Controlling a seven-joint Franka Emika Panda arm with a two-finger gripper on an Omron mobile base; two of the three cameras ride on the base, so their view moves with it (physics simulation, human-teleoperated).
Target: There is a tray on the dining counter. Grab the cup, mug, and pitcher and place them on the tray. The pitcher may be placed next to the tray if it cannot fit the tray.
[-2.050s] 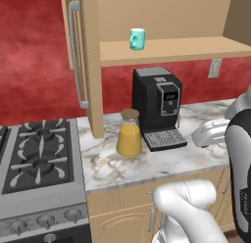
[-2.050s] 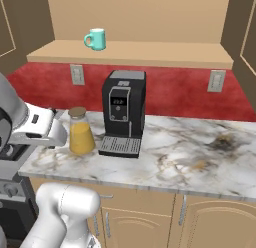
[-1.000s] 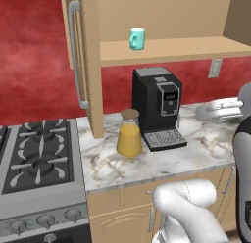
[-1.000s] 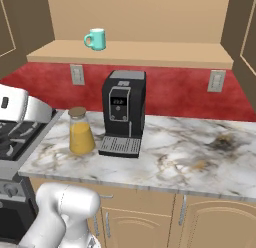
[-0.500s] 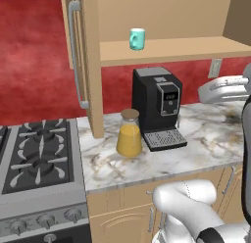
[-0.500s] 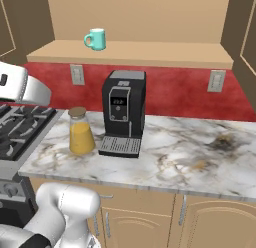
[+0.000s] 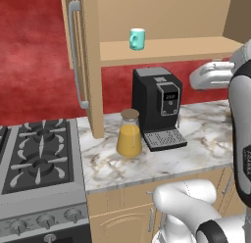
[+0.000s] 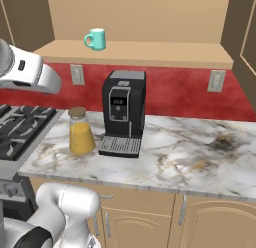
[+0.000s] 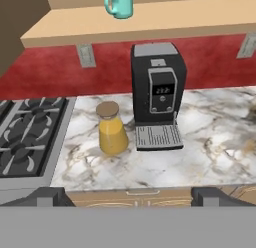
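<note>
The pitcher [image 7: 129,134] [image 8: 80,132] [image 9: 111,129], a glass carafe of orange liquid with a tan lid, stands on the marble worktop just left of a coffee machine. The teal mug [image 7: 137,38] [image 8: 95,39] [image 9: 119,3] sits up on the wooden shelf above. My gripper [image 9: 131,197] is open and empty. It hangs well back from the worktop and looks down at both, with one dark fingertip [image 9: 47,194] at each lower corner of the hand view. The cup, the tray and the dining counter are out of view.
A black coffee machine [image 7: 159,107] [image 8: 123,112] [image 9: 156,102] stands under the shelf [image 8: 150,54]. A gas stove [image 7: 34,154] [image 9: 25,137] adjoins the worktop on the left. A tall cabinet door with a metal handle [image 7: 73,51] rises to the left of the pitcher. My white arm link [image 7: 213,75] [image 8: 25,69] hangs raised.
My arm has lifted from worktop height to shelf height. The pitcher, the mug and the coffee machine have stayed where they were, and the jaws have stayed open.
</note>
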